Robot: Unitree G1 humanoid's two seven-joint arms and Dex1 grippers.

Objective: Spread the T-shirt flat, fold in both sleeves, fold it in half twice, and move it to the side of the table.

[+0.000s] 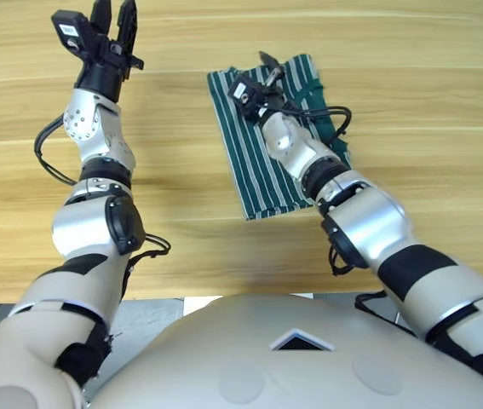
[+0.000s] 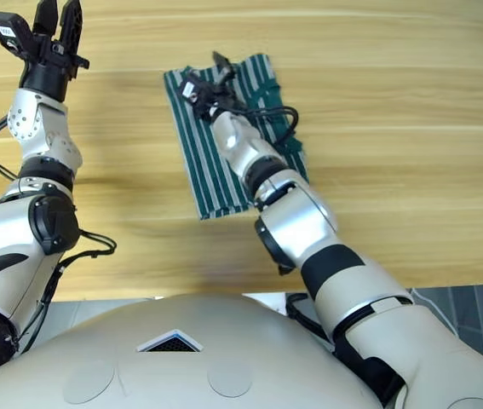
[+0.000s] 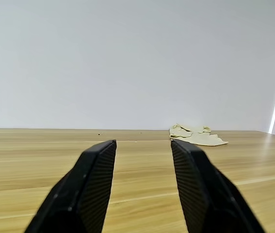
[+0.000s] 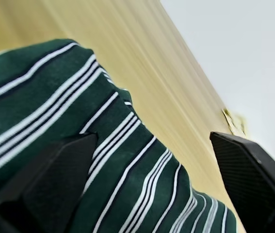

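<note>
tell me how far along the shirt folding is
Done: the T-shirt lies as a compact striped rectangle, sleeves tucked in, so folding looks largely finished. In hand: the right gripper sits open over its far edge; the left gripper is open, raised over bare table. Remaining: possibly one more fold, I can't tell, then moving it to the table's side.

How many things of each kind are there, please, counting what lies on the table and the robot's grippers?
Green striped T-shirt: 1
Pale crumpled item, far off on the table: 1
Grippers: 2 (left gripper, right gripper)
Total: 4
</note>
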